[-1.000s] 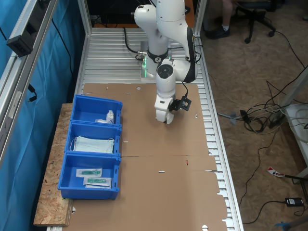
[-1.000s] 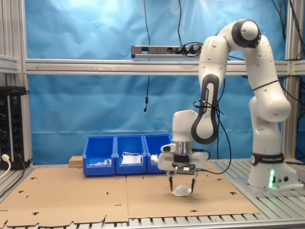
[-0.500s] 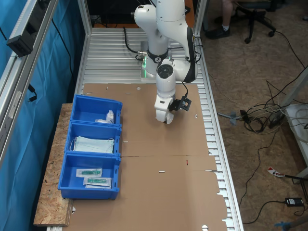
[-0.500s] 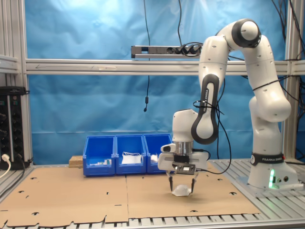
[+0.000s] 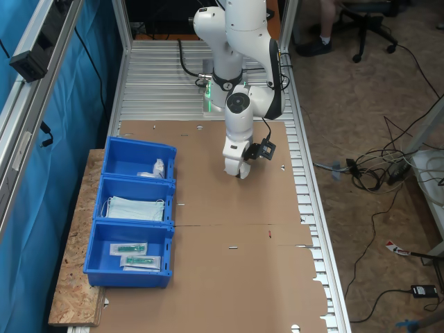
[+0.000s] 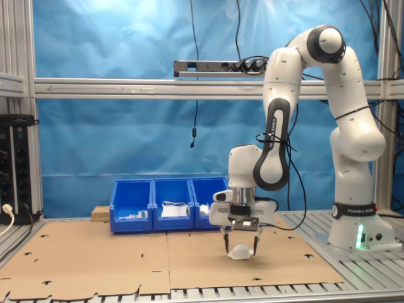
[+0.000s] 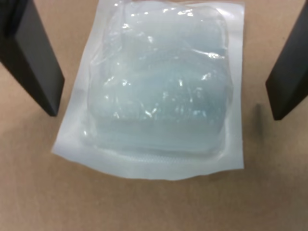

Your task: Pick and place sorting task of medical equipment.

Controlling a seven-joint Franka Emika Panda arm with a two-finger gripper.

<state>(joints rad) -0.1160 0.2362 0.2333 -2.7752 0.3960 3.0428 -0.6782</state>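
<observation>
The medical equipment, a square white crinkled packet (image 7: 159, 86), lies flat on the brown cardboard. My gripper (image 7: 163, 110) is open and lowered over it. The two black fingers (image 7: 33, 62) stand on either side of the packet with a gap to each edge. In the second exterior view the packet (image 6: 240, 253) rests on the cardboard between the fingertips of the gripper (image 6: 240, 249). In the first exterior view the gripper (image 5: 241, 173) points straight down near the middle of the cardboard and covers the packet.
Three blue bins (image 5: 111, 208) stand in a row along the cardboard's edge at the first exterior view's left. One holds small white packets (image 5: 154, 168), the middle one pale-blue masks (image 5: 135, 208), the nearest one clear packets with green items (image 5: 135, 254). Open cardboard (image 5: 229, 270) surrounds the gripper.
</observation>
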